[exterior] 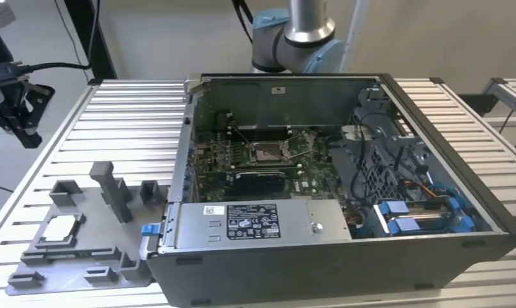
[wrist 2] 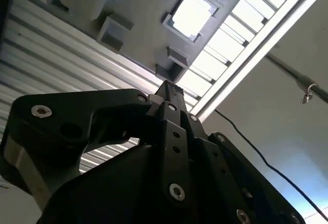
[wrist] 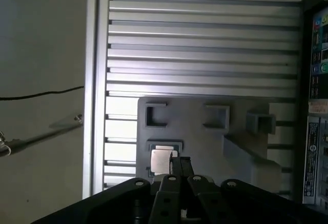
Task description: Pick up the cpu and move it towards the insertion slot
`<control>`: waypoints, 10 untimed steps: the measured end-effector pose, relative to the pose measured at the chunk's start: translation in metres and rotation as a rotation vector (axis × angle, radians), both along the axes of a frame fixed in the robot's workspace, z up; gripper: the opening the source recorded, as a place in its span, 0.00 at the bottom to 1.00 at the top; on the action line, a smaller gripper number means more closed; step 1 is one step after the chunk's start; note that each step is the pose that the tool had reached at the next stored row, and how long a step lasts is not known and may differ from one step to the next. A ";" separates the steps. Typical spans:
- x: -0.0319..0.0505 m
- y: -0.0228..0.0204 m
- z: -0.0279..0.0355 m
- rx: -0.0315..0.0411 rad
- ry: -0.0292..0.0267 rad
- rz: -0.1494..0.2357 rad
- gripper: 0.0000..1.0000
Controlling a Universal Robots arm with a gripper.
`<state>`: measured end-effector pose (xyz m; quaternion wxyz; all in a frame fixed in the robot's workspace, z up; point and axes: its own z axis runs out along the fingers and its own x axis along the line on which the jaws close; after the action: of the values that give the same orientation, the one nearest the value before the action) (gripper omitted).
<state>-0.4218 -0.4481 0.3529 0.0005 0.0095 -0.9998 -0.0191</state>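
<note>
so here's where my rig's at right now: the cpu [exterior: 61, 226] is sitting flat, silvery side up, in its square pocket on the grey tray [exterior: 74, 264]. The tray lies on the slatted surface [exterior: 129, 122] just beside the open pc case [exterior: 326, 256], on the exterior view's left of it. I reckon the pocket's there to keep the chip square and in a known spot so it can be pinched by its edges, and the raised blocks around it stop it sliding about. The insertion slot [exterior: 268, 151] is down on the board inside the case, silver frame with the brownish middle showing, so it looks uncovered. It's well apart from the cpu, with the case wall in between. The jaws hang at the far edge of the exterior view's left, up off the surface and not touching anything, and from what I can tell they're pinched narrow with nothing between them. In both wrist views the cpu [wrist 2: 192, 14] lies out past the fingertips [wrist 2: 166, 88], roughly in line with where they point but with clear air between, so I'd call it aimed at the chip rather than down on it. Far as I can see the pick is not yet done
</note>
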 end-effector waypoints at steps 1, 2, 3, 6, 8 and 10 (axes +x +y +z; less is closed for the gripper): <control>0.0000 -0.0035 -0.0003 0.0000 0.0000 0.000 0.00; 0.0000 -0.0069 -0.0005 0.0000 0.0001 0.000 0.00; 0.0000 -0.0099 -0.0007 0.0000 0.0001 0.000 0.00; 0.0002 -0.0165 -0.0021 0.0001 0.0004 0.000 0.00; 0.0009 -0.0169 -0.0027 0.0000 0.0007 0.000 0.00; 0.0021 -0.0171 -0.0032 0.0000 0.0009 0.000 0.00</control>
<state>-0.4197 -0.4652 0.3497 0.0009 0.0096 -0.9998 -0.0191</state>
